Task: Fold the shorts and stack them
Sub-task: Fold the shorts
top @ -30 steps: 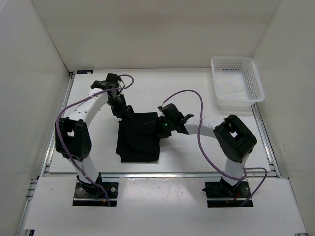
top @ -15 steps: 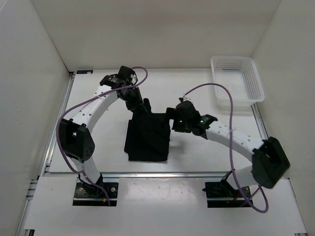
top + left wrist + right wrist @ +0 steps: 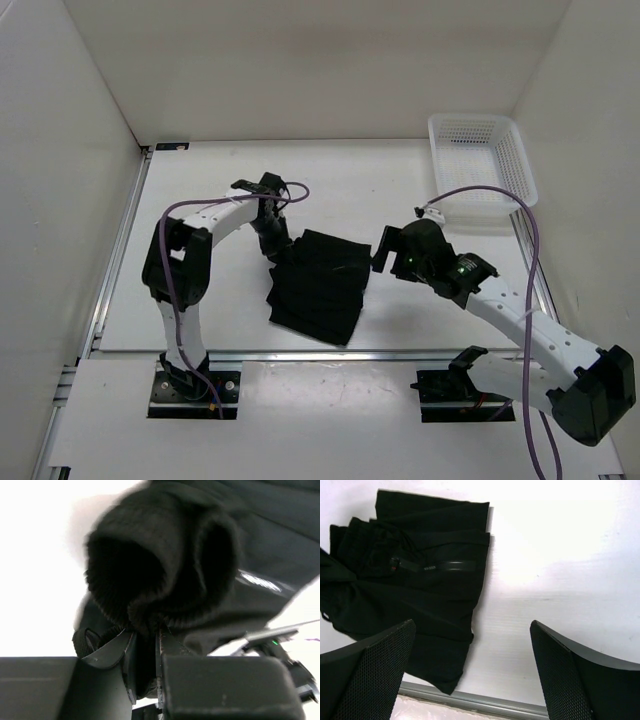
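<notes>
The black shorts (image 3: 320, 288) lie folded into a tilted rectangle in the middle of the table. My left gripper (image 3: 277, 243) is at their far left corner, shut on a bunched fold of the fabric (image 3: 165, 565), which is pinched between the jaws (image 3: 147, 642). My right gripper (image 3: 384, 254) hovers just right of the shorts, wide open and holding nothing. In the right wrist view the shorts (image 3: 420, 575) lie to the upper left, and bare table shows around the open gripper (image 3: 472, 625).
A white mesh basket (image 3: 480, 165) stands at the back right corner. A metal rail (image 3: 330, 353) runs along the table's near edge, close to the shorts' near corner (image 3: 440, 687). White walls close in the left, back and right sides.
The right gripper opened, let go of the shorts and drew back to the right. The left gripper, still shut on the fabric, carried the shorts rightward and left them tilted.
</notes>
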